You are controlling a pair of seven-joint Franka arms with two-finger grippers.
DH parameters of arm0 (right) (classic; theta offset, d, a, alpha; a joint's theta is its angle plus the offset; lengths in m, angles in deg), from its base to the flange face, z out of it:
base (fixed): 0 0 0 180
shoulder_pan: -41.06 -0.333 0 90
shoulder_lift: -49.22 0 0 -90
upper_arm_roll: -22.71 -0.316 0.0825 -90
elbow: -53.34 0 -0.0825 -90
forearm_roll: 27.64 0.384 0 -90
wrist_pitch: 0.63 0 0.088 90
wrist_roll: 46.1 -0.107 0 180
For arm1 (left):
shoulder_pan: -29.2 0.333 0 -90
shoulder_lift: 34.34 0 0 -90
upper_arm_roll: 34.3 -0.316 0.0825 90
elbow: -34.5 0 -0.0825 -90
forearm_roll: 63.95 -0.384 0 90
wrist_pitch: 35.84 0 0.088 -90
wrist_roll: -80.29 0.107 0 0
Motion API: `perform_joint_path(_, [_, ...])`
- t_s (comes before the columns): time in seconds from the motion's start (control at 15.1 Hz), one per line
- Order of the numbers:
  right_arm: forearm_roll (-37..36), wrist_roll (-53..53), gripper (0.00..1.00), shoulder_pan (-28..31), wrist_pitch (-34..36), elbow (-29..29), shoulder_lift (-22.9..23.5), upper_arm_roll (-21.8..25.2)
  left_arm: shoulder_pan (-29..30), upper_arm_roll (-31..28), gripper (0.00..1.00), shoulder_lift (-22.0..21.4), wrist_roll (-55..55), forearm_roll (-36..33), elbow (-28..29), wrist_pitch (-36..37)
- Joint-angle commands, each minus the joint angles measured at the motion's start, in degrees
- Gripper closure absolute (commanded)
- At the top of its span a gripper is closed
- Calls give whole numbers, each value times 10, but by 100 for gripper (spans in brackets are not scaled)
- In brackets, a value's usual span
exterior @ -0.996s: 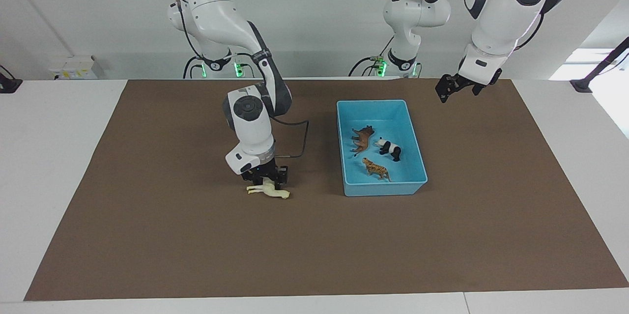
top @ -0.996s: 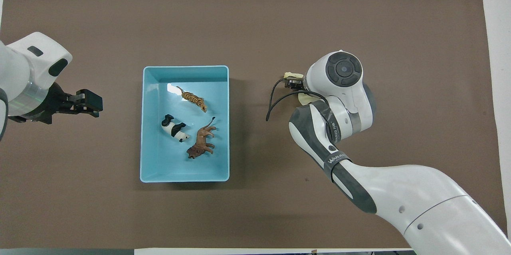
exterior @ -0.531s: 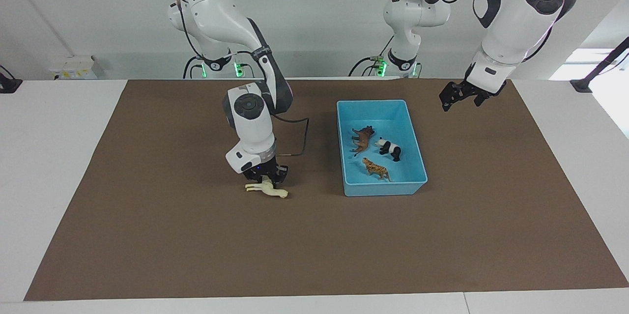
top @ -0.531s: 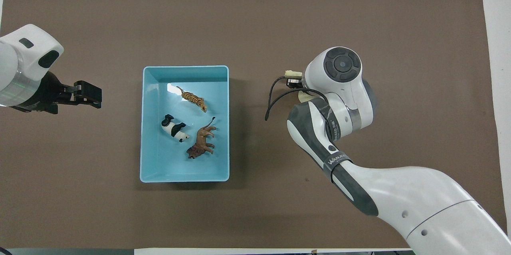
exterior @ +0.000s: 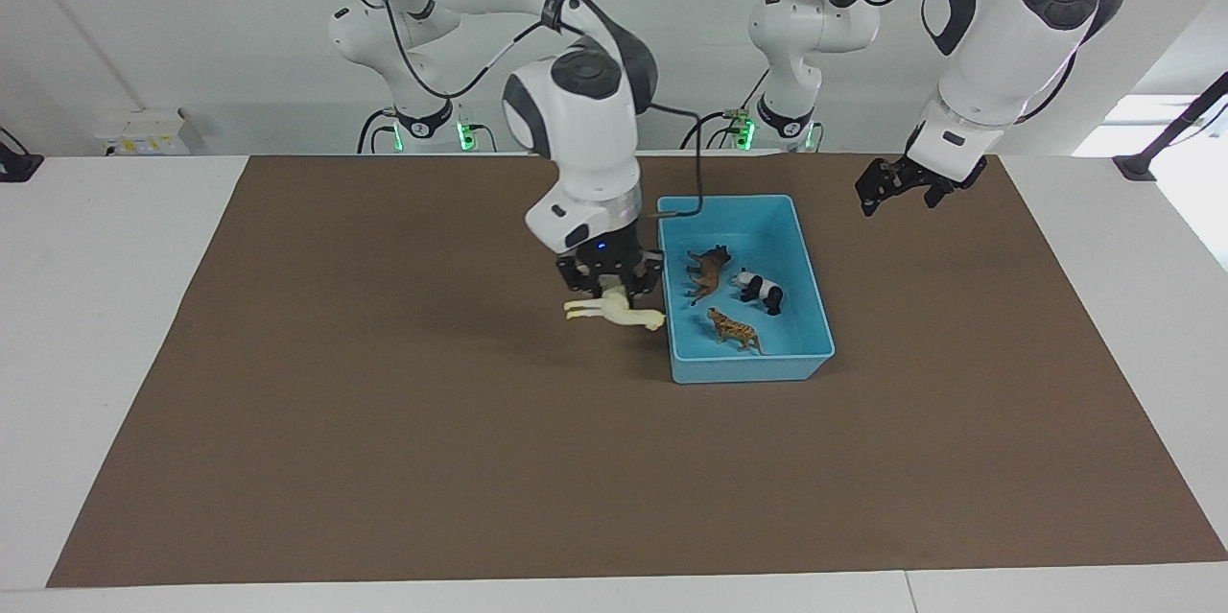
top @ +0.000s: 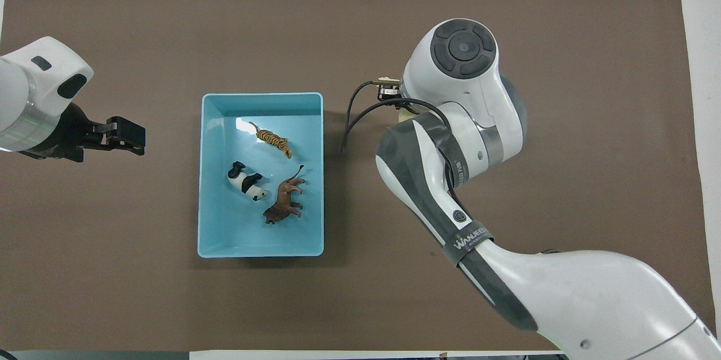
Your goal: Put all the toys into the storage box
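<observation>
Right gripper: you had it clamped on the cream horse, aloft beside the storage box.
Left gripper: you kept it waiting, fingers apart.
Box contents: lion, panda, tiger.

**Right pincer raised and clamped, left pincer waiting open**

We see our right arm arch out from its base, elbow high, forearm bent down and the wrist pointing straight at the counter. Its right pincer hangs in the air, fingers turned downward and closed tight on a load. From overhead the wrist housing hides most of that pincer. Our left arm waits, folded up high at its own end, wrist tilted down and inward. The left pincer hangs above the counter with its fingers spread apart, gripping nothing.
</observation>
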Motion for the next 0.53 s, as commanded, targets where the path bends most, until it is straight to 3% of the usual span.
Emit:
perform_joint_path(0.0, [53,-18,100,-42,-102,-2,32,-2,2,-1,0,-7,20,7,-2,-14])
perform_joint_path(0.2, [58,-22,100,-78,-143,-56,32,-2,2,-20,0,3,92,12,-26,-15])
perform_joint_path(0.27, [62,-27,59,-80,-143,-58,32,-2,3,-21,0,3,105,13,-29,-14])
perform_joint_path(0.33, [62,-47,3,-87,-142,-58,32,-2,2,-21,0,3,104,13,-27,-16])
perform_joint_path(0.46, [62,-94,0,-88,-139,-50,31,-2,4,-21,0,4,108,13,-30,-18])
